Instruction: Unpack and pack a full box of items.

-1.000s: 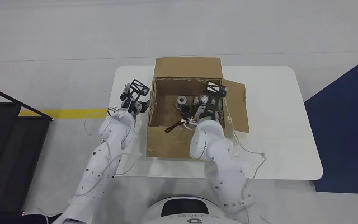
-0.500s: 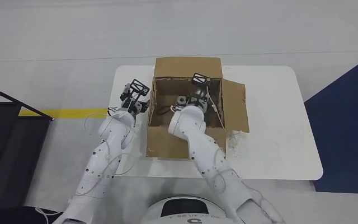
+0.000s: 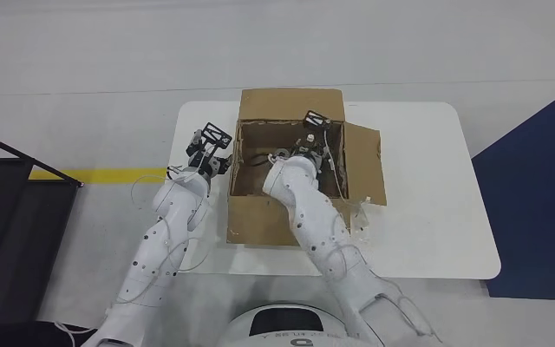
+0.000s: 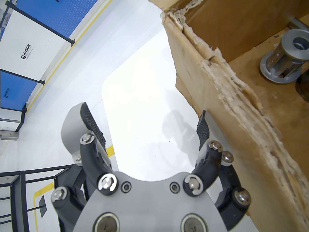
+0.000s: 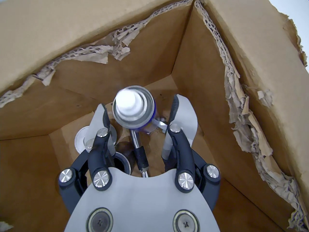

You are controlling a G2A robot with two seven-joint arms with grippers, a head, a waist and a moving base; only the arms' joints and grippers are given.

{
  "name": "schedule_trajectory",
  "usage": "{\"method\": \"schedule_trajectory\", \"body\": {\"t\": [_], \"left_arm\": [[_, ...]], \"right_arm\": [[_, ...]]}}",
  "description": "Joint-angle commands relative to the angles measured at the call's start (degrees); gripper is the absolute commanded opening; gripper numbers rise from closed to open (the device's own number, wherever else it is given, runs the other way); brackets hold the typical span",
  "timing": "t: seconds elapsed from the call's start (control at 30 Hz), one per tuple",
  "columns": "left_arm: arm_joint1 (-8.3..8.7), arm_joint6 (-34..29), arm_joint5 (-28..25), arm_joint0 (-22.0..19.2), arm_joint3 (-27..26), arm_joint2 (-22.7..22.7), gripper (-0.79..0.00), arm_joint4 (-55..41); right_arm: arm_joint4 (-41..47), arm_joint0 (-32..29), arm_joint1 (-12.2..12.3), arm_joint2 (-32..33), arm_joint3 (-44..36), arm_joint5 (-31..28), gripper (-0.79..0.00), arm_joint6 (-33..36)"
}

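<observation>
Right tool (image 5: 140, 108) is hovering wide open astride the spray can (image 5: 134, 112) inside the cardboard box (image 5: 200, 61), packing apparently well along.

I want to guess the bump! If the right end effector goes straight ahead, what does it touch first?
Most likely the spray can, standing in the box right ahead of the right end effector. Depth is hard to judge.
</observation>
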Motion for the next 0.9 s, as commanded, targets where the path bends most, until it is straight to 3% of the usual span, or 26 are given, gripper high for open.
{"method": "schedule_trajectory", "body": {"t": [0.0,0.2,0.27,0.3,0.37,0.5,0.87], "left_arm": [[0.00,0.0,0.0,0.0,0.0,0.0,0.000,0.0],[0.00,0.0,0.0,0.0,0.0,0.0,0.000,0.0],[0.00,0.0,0.0,0.0,0.0,0.0,0.000,0.0],[0.00,0.0,0.0,0.0,0.0,0.0,0.000,0.0],[0.00,0.0,0.0,0.0,0.0,0.0,0.000,0.0],[0.00,0.0,0.0,0.0,0.0,0.0,0.000,0.0],[0.00,0.0,0.0,0.0,0.0,0.0,0.000,0.0]], "right_arm": [[0.4,-1.2,-0.1,0.2,-3.1,0.0,0.000,0.6],[5.4,-9.9,0.6,1.7,-21.6,-2.7,0.000,-0.4],[13.4,-10.7,0.9,2.7,-22.8,-4.8,0.000,-7.1],[15.8,-11.9,1.5,2.4,-27.7,-10.4,0.000,-11.6],[19.6,-18.2,3.6,4.9,-37.7,-7.1,0.000,-14.7],[27.4,-31.1,6.7,3.4,-53.0,-8.6,0.000,-21.5],[29.3,-31.1,6.9,4.1,-53.0,-9.1,0.000,-21.6]]}}
